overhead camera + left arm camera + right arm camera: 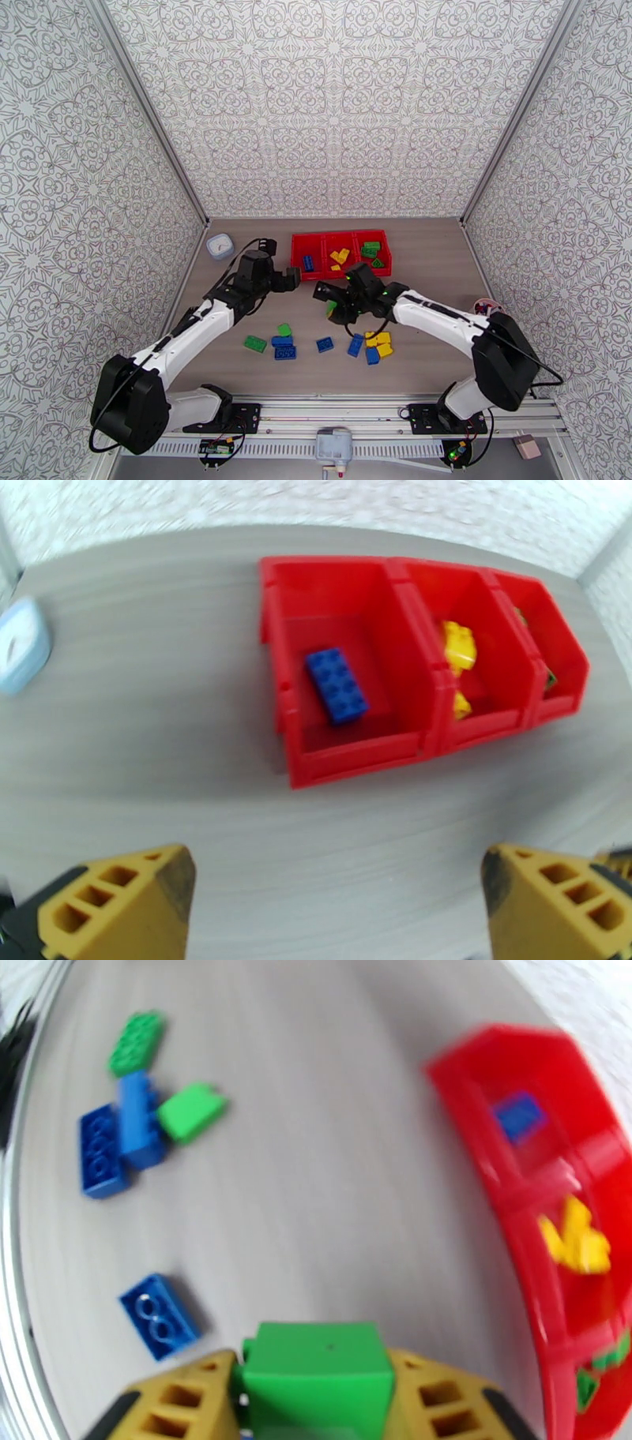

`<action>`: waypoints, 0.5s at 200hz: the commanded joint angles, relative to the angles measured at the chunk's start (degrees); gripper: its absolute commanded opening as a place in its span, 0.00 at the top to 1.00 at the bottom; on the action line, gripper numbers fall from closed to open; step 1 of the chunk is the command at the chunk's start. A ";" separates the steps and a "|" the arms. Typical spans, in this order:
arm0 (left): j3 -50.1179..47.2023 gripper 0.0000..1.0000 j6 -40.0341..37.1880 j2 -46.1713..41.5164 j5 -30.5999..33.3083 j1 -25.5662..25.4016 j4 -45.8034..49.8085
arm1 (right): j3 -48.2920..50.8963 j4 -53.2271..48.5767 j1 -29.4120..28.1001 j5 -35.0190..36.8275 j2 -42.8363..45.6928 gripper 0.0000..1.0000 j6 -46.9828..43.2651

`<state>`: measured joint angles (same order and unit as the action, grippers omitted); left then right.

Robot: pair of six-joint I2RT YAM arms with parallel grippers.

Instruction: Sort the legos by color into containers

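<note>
The red tray (357,237) sits at the back centre with three compartments. Its left one holds a blue lego (337,685), the middle one yellow legos (458,647), the right one green legos (371,251). My left gripper (289,279) hovers open and empty just in front of the tray's left compartment (347,764). Near the tray's front edge, my right gripper (332,305) is shut on a green lego (316,1374), held above the table. Loose legos lie in front: green (254,343), green (284,329), blue (284,348), blue (325,344), and a blue-and-yellow cluster (374,345).
A small light-blue clock stands at the back left, near the patterned wall. Patterned walls close the table on three sides. Bare table lies between the tray and the loose legos (158,1315).
</note>
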<state>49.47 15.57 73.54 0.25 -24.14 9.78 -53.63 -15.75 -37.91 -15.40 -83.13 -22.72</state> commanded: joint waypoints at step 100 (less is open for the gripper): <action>-2.02 0.01 -28.49 1.52 -15.70 -12.60 -2.32 | -13.87 4.76 22.02 12.05 -10.68 0.60 26.63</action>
<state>48.25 -7.33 74.48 -10.50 -36.05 6.20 -60.16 -6.37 -17.26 -5.89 -87.79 -0.32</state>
